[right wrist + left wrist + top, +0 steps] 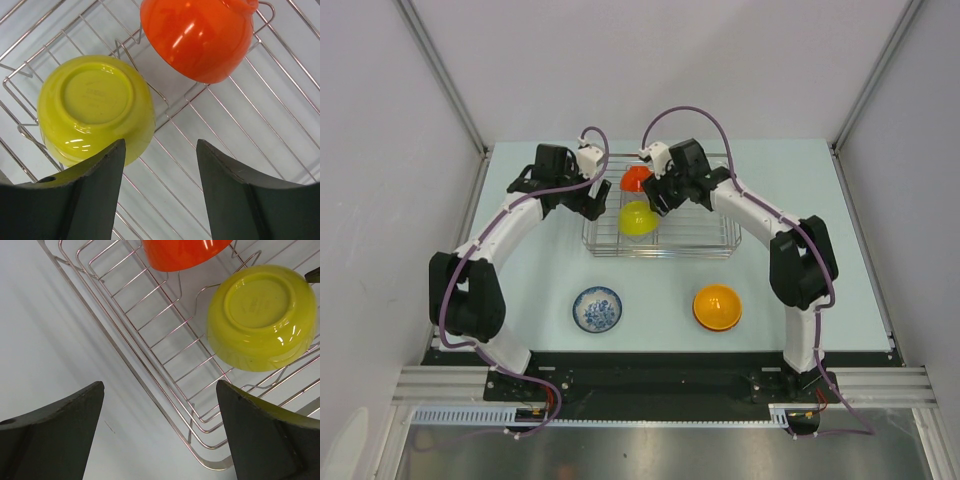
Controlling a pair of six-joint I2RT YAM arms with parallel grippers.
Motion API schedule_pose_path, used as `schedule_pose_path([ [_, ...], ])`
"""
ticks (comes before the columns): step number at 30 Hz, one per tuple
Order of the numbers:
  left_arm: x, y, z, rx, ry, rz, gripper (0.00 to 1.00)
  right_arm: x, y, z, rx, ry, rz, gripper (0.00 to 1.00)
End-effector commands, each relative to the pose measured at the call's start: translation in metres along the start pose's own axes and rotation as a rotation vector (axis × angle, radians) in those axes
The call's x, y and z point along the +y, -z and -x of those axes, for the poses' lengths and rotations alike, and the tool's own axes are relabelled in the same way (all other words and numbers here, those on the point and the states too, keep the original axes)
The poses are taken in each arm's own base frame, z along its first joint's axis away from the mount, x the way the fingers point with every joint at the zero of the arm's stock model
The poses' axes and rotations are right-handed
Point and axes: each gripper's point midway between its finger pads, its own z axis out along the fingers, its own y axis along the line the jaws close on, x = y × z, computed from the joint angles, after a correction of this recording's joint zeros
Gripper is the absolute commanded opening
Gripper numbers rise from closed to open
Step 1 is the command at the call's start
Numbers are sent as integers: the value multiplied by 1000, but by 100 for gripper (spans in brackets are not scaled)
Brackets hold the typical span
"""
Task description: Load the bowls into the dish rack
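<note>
The dish rack (710, 235), a silver wire basket, stands at the back middle of the table. In it a yellow-green bowl (638, 217) lies bottom up and a red-orange bowl (636, 178) leans on the tines behind it. A blue patterned bowl (598, 308) and an orange bowl (717, 306) sit on the table in front of the rack. My left gripper (160, 385) hangs open over the rack's left corner (150, 395), holding nothing. My right gripper (161, 142) is open above the rack floor (225, 115), right beside the yellow-green bowl (95, 107), with nothing between its fingers. The red-orange bowl (200, 37) lies beyond it.
Both arms arch inward over the rack's left half, the left gripper (590, 200) and the right gripper (660, 198) close together. The right half of the rack holds nothing. White walls enclose the table on three sides.
</note>
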Motion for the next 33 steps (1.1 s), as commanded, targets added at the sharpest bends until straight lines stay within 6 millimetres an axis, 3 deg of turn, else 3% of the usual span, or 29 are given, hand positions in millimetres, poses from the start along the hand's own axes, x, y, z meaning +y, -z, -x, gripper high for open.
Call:
schedule_pose_path([
  [1, 1, 10, 17, -46, -10, 13, 100, -4, 19, 17, -62, 18, -35, 64],
  [8, 6, -4, 12, 5, -29, 45, 100, -17, 31, 38, -120, 23, -112, 64],
  [15, 1, -23, 10, 49, -53, 60, 100, -25, 32, 36, -127, 13, -149, 64],
  [21, -2, -27, 12, 54, -62, 61, 100, -25, 33, 56, -196, -7, -165, 64],
  [33, -4, -13, 15, 28, -62, 74, 100, -6, -4, 63, -196, -73, -129, 64],
])
